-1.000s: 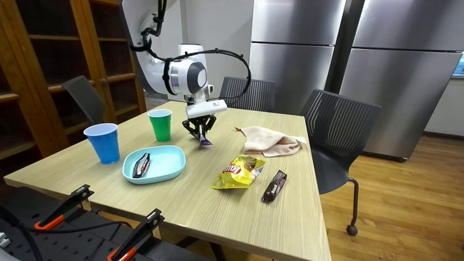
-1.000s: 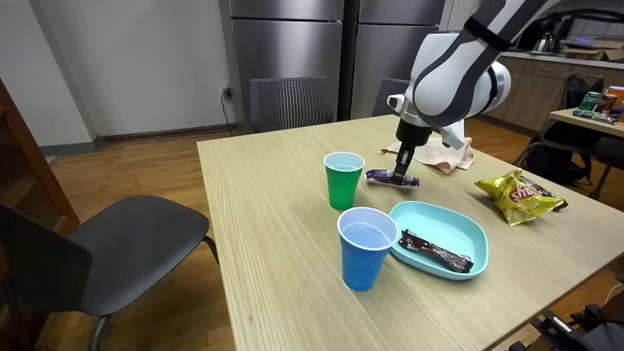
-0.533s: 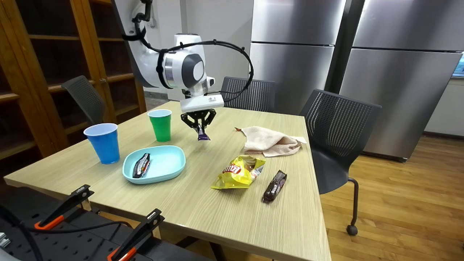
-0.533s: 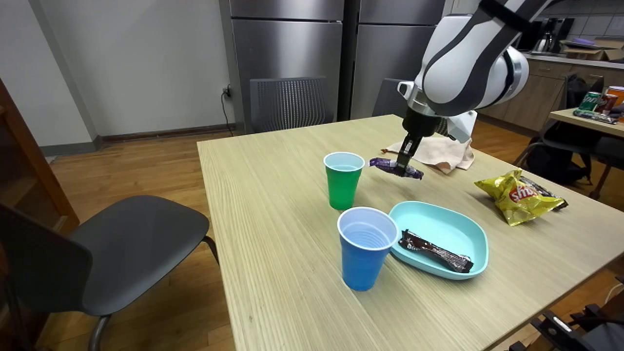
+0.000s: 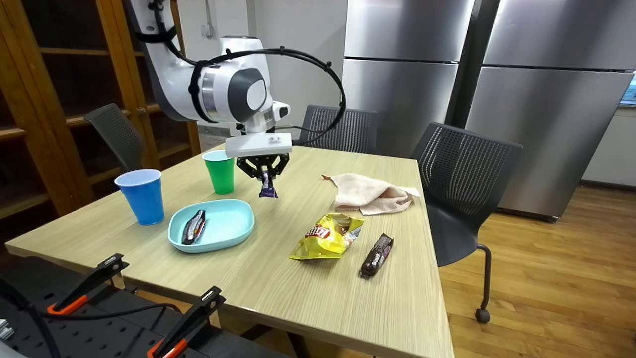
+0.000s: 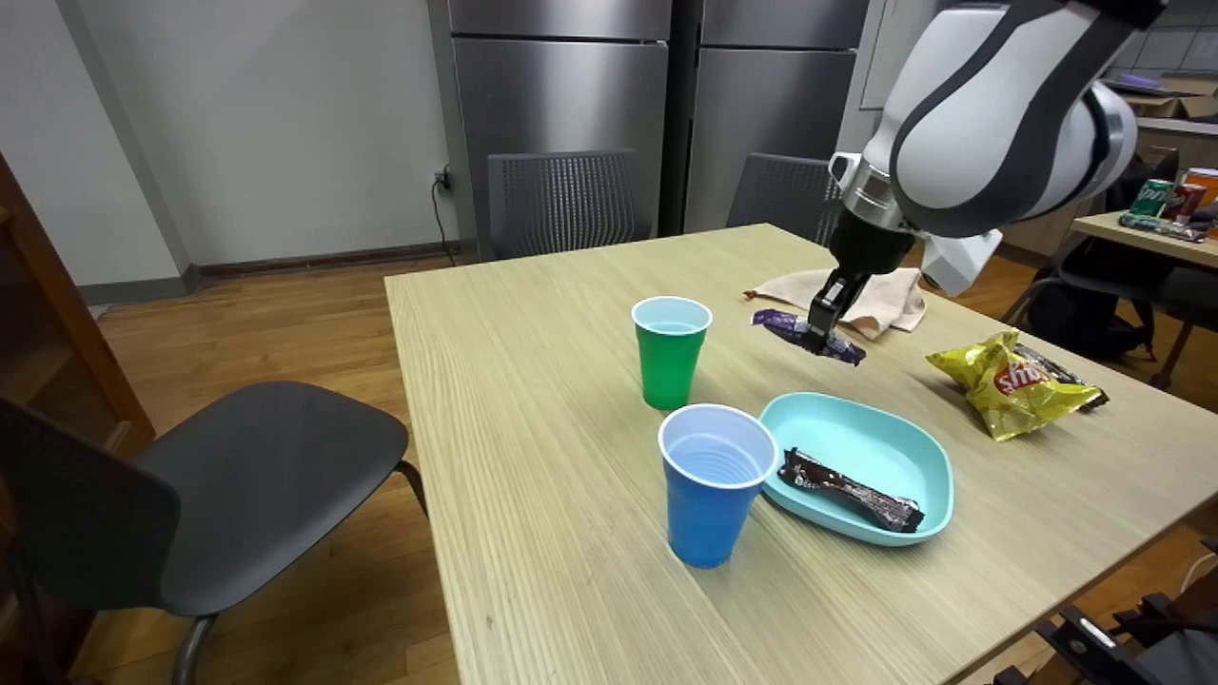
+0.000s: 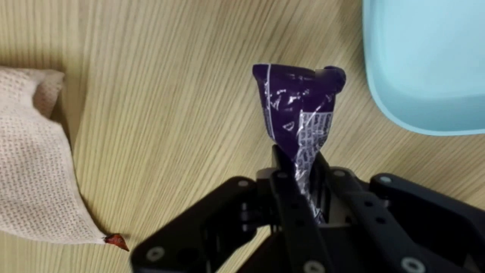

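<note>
purple packet [image 7: 291, 98]: probably light, slippery, crushable; best to pinch around middle
gripper [image 7: 299, 158]: clenched on packet, above bench [image 6: 533, 419]
tray [image 7: 428, 68]: lower than gripper, at one side

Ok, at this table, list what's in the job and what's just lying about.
Job: gripper, purple-wrapped bar it grips, apparently turquoise tray.
Apparently lying about: dark bar inside tray, green cup, blue cup, cloth, yellow chip bag, second dark bar beside it.

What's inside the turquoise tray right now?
One dark-wrapped bar lies in the turquoise tray, in both exterior views; the spot directly beneath it is covered and can't be seen. The purple-wrapped bar is not in there: the gripper holds it.
</note>
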{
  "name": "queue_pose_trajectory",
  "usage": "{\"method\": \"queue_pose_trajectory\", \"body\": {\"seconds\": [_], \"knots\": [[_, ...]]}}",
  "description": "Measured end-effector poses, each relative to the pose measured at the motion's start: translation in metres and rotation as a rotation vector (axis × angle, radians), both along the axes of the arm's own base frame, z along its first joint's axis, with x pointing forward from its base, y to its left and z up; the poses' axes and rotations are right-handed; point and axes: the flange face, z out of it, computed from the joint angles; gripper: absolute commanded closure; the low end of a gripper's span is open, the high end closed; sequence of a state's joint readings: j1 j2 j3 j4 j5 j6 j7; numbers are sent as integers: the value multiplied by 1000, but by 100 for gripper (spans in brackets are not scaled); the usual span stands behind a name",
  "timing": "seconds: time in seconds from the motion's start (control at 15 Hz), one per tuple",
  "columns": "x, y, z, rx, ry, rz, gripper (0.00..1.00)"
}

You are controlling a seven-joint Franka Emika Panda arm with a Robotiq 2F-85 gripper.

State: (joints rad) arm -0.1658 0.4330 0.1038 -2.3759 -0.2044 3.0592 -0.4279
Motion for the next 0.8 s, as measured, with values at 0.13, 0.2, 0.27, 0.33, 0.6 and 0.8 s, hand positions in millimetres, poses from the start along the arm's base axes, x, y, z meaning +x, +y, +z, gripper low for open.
{"method": "queue_pose_trajectory", "body": {"seconds": [0.13, 0.2, 0.27, 0.33, 0.6, 0.8], "knots": [[-18, 0, 1, 6, -13, -21, 96], [-27, 1, 1, 9, -17, -29, 96], [-35, 1, 0, 12, -20, -36, 96], [-44, 2, 0, 13, -21, -43, 96], [-71, 9, -7, 10, -8, -53, 96], [-87, 19, -14, 4, 19, -43, 96]]}}
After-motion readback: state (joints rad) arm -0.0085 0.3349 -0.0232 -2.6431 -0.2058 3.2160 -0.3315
